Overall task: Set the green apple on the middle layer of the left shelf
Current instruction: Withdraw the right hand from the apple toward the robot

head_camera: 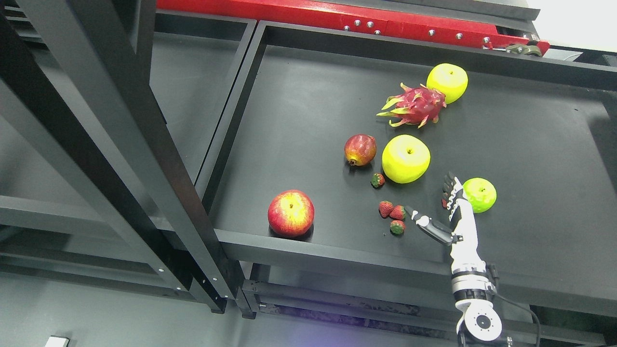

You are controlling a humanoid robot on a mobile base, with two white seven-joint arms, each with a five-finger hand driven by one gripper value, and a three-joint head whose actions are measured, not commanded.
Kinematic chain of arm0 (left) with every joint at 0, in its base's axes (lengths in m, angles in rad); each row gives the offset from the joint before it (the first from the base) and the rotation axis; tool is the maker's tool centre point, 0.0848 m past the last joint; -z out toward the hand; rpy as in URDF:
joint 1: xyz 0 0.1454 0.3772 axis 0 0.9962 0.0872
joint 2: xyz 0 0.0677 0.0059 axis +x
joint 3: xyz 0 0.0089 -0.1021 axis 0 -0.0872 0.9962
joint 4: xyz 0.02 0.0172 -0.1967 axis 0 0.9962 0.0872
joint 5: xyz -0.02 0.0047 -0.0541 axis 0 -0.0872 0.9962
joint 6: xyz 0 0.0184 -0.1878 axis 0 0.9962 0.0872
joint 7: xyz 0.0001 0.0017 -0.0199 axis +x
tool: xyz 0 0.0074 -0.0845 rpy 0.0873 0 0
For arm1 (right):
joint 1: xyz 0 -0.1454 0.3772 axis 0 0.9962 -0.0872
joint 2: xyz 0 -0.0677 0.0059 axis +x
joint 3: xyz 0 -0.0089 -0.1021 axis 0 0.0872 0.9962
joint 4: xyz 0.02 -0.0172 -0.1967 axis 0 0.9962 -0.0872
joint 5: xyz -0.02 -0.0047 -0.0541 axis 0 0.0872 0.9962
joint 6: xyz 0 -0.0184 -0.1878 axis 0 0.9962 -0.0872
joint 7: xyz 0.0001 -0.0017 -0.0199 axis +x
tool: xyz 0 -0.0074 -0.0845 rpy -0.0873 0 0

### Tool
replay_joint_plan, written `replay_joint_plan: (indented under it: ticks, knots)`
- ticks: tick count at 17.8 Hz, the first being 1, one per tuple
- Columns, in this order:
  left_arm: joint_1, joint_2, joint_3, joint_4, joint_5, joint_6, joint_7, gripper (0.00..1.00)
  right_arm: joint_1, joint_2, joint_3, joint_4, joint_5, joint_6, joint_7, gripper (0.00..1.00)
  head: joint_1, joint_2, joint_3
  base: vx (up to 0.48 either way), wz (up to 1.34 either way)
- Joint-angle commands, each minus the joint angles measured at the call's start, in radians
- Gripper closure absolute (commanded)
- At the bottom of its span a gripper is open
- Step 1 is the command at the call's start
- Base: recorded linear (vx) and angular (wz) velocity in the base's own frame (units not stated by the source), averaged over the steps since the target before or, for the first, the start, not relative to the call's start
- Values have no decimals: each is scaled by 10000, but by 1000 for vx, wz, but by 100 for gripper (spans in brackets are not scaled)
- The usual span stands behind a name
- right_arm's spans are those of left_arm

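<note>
Far left of the green apple, past the black metal upright post (120, 144): a second dark shelf bay (193, 96), bare grey surface showing. Then the black shelf tray (313, 86) itself, raised lip all round. Well left of the green apple, near the front lip: a round red-and-yellow apple (290, 212). Up and left of the green apple: a dark red pomegranate (360, 149), a single small red strawberry (377, 180) just below it. Lower, left of the green apple: three more red strawberries (393, 216) in a loose cluster. Just up-left of the green apple: a large round yellow apple (406, 158). Farther back, above the green apple: a pink dragon fruit with green-tipped scales (414, 106), touching a second yellow apple (448, 82) behind it. Right hand (450, 212), white and black, reaching up from the bottom edge on its arm; thumb splayed out left toward the strawberry cluster, fingers (450, 190) extended and open, gripping nothing, right against the left side of the green apple. Small round lime-green apple (480, 194) on the right tray's floor, right of the hand.
</note>
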Motion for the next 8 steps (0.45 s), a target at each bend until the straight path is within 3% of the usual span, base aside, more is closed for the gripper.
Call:
replay_joint_plan:
  ticks: [1,8]
  knots:
    - [0,175,2,0,1,-5,1,0,-121,-79,565,-424,-148,-11,-12,0,0,0,0,0,0]
    - [0,175,2,0,1,-5,1,0,-106,-79,565,-424,-133,-11,-12,0,0,0,0,0,0]
